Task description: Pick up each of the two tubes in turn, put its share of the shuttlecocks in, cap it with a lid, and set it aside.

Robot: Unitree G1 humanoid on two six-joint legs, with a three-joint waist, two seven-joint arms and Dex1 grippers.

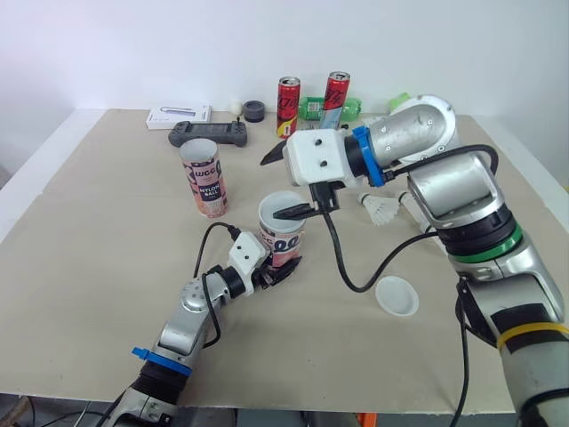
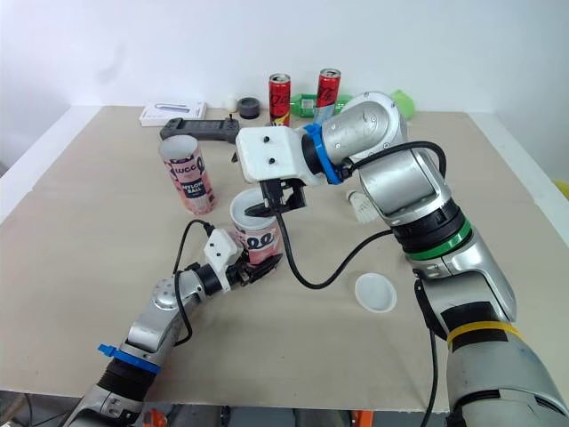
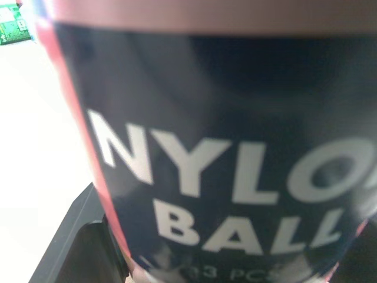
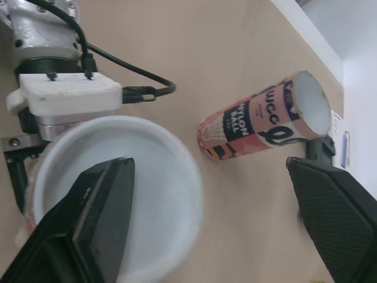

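The near tube (image 1: 283, 233) stood upright around the middle of the table (image 1: 98, 267), and my left gripper (image 1: 280, 267) was pinching it low down by the base, from the near-left side. In the left wrist view the label was right up against the camera, reading "NYLON BALL" in white on dark. The tube's top looked white and round with a raised rim. Honestly I couldn't tell if that was a lid sitting on it or just the open mouth.

My right gripper (image 1: 283, 182) hung just above that tube with its fingers spread wide. One finger (image 1: 293, 212) was over the white top and the other (image 1: 271, 153) pointed off to the far left. It wasn't holding anything.

The far tube (image 1: 204, 176) stood upright to the far left of the near one, a bit apart, mouth open and nobody touching it.

A loose lid (image 1: 396, 295) lay flat on the table to the near right of the near tube, well clear of it. At least two shuttlecocks lay on their sides to the right, just past my right arm.

Along the far edge there were two red cans (image 1: 289, 105), a dark controller (image 1: 209, 133) and a white box (image 1: 179, 115) behind it.
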